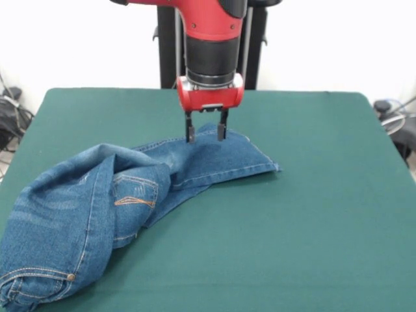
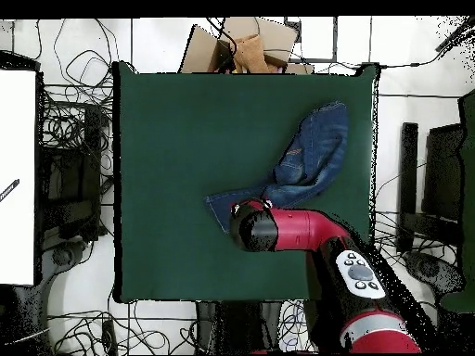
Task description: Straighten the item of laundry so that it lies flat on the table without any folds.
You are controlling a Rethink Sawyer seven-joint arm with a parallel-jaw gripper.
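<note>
My gripper (image 1: pixel 205 134) is open and holds nothing, its tips at the far edge of the jeans (image 1: pixel 130 195), which lie bunched on the left of the table (image 1: pixel 312 214). Denim is soft but heavy; I would grasp the leg hem.

Two cameras, one bench

My front camera sits low and close, looking across the green bench (image 1: pixel 325 227) toward the red arm (image 1: pixel 211 32). My overhead camera hangs high, looking straight down. Both show the bench, the arm and the jeans (image 2: pixel 311 158).
</note>
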